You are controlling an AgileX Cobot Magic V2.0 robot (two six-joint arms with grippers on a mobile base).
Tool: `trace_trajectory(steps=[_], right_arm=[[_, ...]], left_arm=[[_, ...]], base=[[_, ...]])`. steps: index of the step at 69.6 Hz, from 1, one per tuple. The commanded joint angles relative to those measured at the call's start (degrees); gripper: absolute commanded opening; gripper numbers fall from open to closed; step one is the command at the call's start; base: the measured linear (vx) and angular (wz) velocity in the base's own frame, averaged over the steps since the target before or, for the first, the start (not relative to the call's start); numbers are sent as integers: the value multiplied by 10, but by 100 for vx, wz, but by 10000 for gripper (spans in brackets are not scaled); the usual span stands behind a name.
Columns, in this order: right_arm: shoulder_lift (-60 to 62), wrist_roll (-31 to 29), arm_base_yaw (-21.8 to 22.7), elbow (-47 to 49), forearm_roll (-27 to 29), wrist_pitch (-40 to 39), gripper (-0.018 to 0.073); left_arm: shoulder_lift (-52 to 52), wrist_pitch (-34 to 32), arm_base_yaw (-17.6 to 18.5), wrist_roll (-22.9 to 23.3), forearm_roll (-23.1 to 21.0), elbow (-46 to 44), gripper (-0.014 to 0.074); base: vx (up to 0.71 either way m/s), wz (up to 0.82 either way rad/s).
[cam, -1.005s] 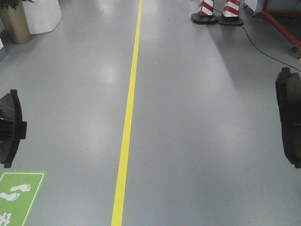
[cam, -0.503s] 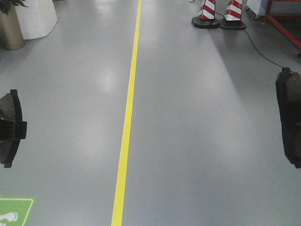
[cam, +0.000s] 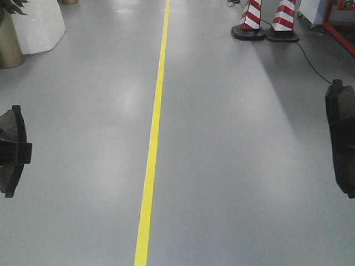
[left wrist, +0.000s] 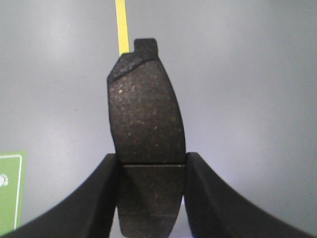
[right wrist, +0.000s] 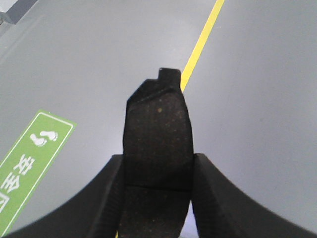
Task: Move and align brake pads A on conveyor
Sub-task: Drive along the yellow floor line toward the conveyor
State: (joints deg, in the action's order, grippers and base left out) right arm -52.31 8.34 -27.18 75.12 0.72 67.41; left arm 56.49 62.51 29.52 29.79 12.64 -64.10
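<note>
Though no conveyor shows, the left jaws clamp one brake pad (left wrist: 146, 124) left of the yellow floor line (cam: 151, 144), the right jaws another brake pad (right wrist: 157, 141) right of it, each pad's long axis pointing out from its jaws.

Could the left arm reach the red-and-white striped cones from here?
Probably not: the red-and-white striped cones stand far off across the grey floor, and the left hand grips a dark curved brake pad.
</note>
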Motion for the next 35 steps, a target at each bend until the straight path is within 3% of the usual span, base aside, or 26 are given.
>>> trace_trajectory(steps=[1,35], right_arm=[[4,-5,0,17,-4,-45,-3],[4,-5,0,17,-4,-45,-3]], left_arm=[[-9,-41,2,5,9,-14,-6],[-9,-42,2,5,9,-14,-6]], base=[[50,5],[55,6]])
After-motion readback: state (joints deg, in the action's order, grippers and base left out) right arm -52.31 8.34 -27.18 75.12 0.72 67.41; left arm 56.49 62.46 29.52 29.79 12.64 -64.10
